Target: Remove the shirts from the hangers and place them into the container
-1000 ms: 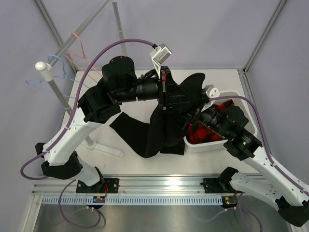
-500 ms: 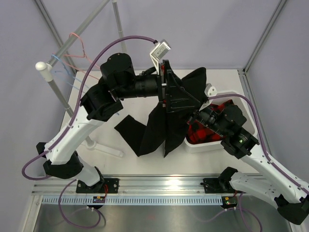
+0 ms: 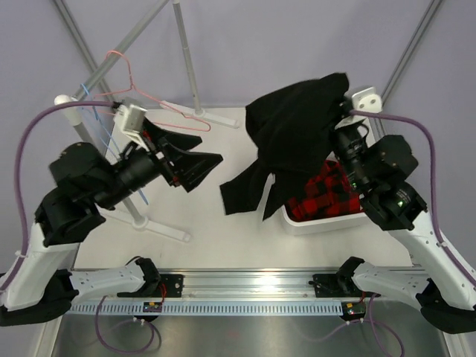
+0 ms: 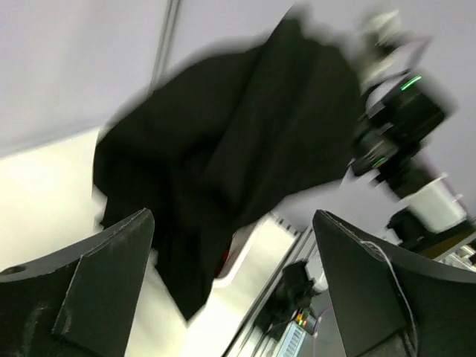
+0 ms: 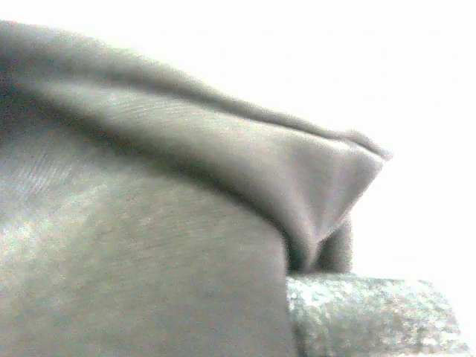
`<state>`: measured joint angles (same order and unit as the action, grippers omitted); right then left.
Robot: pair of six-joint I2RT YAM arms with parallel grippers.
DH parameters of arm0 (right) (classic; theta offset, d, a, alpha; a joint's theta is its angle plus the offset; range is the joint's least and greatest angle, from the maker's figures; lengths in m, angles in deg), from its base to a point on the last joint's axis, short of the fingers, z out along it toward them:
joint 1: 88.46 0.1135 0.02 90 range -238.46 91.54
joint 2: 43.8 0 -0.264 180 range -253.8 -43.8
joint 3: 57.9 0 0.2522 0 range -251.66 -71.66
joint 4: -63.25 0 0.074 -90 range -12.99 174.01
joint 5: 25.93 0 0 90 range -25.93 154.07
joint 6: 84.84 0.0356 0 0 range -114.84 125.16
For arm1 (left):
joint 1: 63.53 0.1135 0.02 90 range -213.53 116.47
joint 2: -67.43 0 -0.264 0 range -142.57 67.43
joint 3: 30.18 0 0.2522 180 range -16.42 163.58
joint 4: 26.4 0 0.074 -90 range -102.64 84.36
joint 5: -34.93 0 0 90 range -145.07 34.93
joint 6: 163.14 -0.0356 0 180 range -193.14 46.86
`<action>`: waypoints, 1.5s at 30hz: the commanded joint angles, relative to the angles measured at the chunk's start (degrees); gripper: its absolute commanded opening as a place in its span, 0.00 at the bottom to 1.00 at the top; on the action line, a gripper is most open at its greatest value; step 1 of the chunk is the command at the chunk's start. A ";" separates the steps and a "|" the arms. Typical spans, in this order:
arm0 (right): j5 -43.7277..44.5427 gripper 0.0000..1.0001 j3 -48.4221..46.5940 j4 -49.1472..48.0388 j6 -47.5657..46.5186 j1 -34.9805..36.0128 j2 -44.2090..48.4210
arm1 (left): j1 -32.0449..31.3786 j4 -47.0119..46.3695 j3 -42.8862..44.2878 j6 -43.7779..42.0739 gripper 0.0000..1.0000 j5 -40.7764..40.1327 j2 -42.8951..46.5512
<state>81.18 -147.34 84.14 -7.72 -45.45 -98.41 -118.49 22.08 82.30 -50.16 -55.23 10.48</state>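
Dangling from the right gripper, the black shirt hangs high over the far left corner of the white basket. The jaws look pinched on a fold of cloth. The right wrist camera shows little but washed-out fabric against one finger, so the exact hold is hard to confirm.

From the overhead camera, the shirt's long axis runs from the gripper down and to the left. Its lower tail hangs outside the basket's left wall, above the table. The plaid shirt already lies inside the basket, below and on the near side of the gripper.

The left gripper stands well apart to the left with its fingers spread wide and nothing between them, so the right arm is plainly the nearer. The pink hanger and blue hanger hang bare at the rack pole.

Landing the shirt likely means carrying it rightward and nearer before letting go.
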 commanded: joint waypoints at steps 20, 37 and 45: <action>22.19 0.00 -32.34 -20.41 -32.91 -4.24 -10.78 | 0.03 -4.05 -31.83 4.88 0.72 -0.80 3.69; 20.86 0.00 -14.61 -11.80 -12.88 -15.84 -10.61 | -0.06 -3.43 -34.20 6.28 0.73 -0.19 6.41; 28.24 0.00 2.98 1.00 7.83 -15.85 -1.22 | -0.06 -3.52 -36.84 6.81 0.73 -0.19 7.90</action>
<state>105.15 -147.65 80.52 -11.90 -60.78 -104.94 -118.49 20.79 45.93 -44.08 -56.35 17.04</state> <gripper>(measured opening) 0.122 0.729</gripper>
